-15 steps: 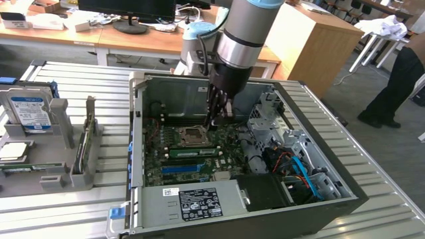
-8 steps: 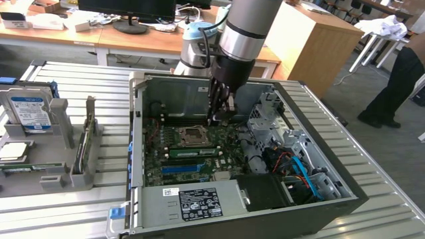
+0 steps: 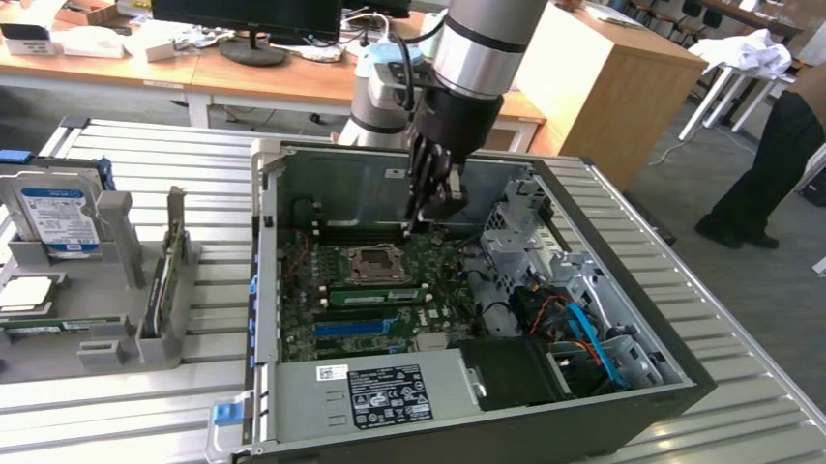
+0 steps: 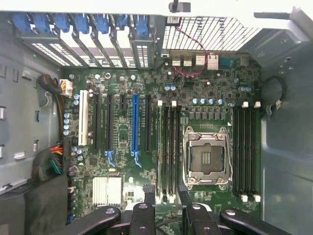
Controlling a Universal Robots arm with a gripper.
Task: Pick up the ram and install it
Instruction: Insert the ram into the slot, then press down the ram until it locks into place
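Observation:
A long green ram (image 3: 374, 295) with dark chips sits along the memory slots between the CPU socket (image 3: 371, 263) and the blue slot (image 3: 355, 329). In the wrist view those dark slots (image 4: 168, 147) run beside the CPU socket (image 4: 206, 157), and I cannot make out the stick there. My gripper (image 3: 432, 215) hangs inside the open computer case, above the motherboard. Its fingers (image 4: 149, 196) are apart over the slots' end. The gripper (image 4: 166, 195) is open with nothing between the fingers.
To the exterior view's left, a grey holder (image 3: 116, 338) carries a hard drive (image 3: 58, 217), a thin board on edge (image 3: 162, 275) and a flat green board (image 3: 39, 329). The power supply (image 3: 387, 391) and drive cage (image 3: 529, 232) crowd the case. A person stands at far right (image 3: 775, 164).

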